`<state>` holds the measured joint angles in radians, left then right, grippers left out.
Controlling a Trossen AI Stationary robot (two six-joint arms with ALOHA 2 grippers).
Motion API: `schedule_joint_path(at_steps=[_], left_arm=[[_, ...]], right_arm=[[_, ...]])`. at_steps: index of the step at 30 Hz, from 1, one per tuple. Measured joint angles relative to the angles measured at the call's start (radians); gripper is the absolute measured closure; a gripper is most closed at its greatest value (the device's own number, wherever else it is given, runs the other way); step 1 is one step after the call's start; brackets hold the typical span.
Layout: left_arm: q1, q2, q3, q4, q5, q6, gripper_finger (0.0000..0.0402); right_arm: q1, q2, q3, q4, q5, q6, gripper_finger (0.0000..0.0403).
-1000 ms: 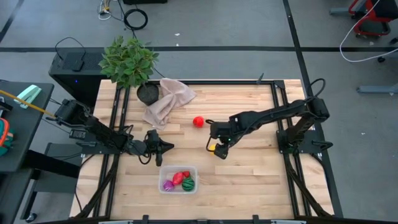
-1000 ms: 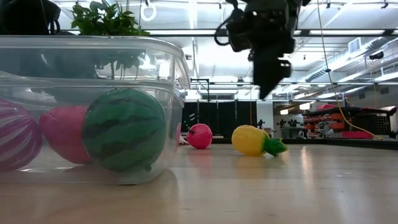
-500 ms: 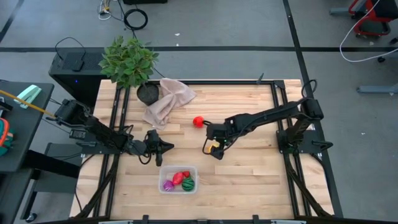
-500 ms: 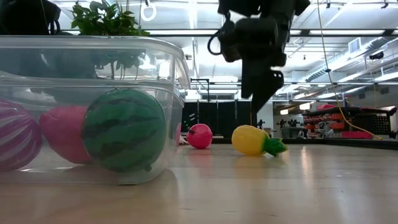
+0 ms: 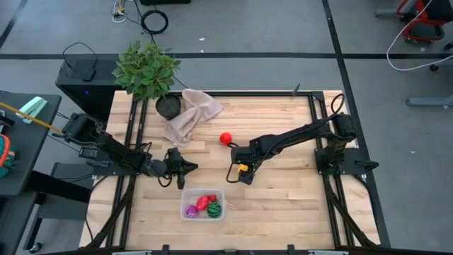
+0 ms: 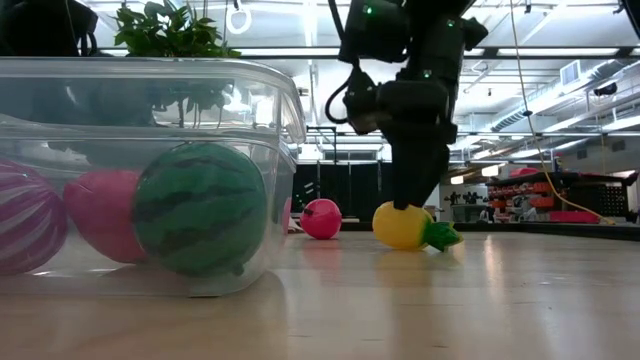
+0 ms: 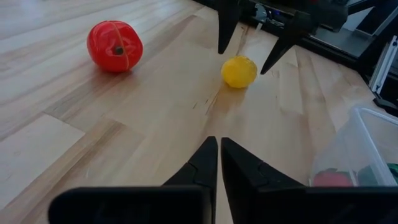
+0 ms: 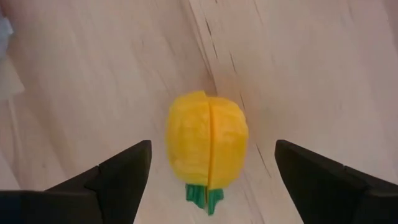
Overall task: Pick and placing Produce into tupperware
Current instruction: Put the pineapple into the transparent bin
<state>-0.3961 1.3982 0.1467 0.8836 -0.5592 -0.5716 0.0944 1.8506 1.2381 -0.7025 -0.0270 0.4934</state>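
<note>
Your right claw is down low near the middle of the light wooden desk. Its two dark fingers stand wide apart, one on each side of the small yellow toy pineapple with green leaves. The fingers are beside the pineapple but are not squeezing it. The pineapple lies on the desk, not lifted.

The small round red toy tomato sits on the desk a bit toward the far edge from the pineapple, near the crumpled beige cloth. The two toys are apart, not touching.

The small clear plastic tub with rounded corners sits close to the near edge of the desk. Inside it you can see a green striped ball like a watermelon, a red toy and a purple striped toy. They sit close together in the tub.

Your left claw waits near the left side of the desk, just beyond the tub. Its fingers are pressed nearly together and hold nothing.

A leafy green plant in a dark pot stands at the far left corner of the desk, next to the cloth.
</note>
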Motion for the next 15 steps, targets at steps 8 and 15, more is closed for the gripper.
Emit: schedule_joint_path(at_steps=[8, 15], left_arm=[[0.000, 0.000, 0.000, 0.000, 0.000, 0.001, 0.0371], [0.000, 0.000, 0.000, -0.001, 0.000, 0.000, 0.0368]], right_arm=[[0.004, 0.052, 0.000, 0.020, -0.005, 0.004, 0.0060], [0.008, 0.049, 0.000, 0.026, 0.027, 0.007, 0.0095]])
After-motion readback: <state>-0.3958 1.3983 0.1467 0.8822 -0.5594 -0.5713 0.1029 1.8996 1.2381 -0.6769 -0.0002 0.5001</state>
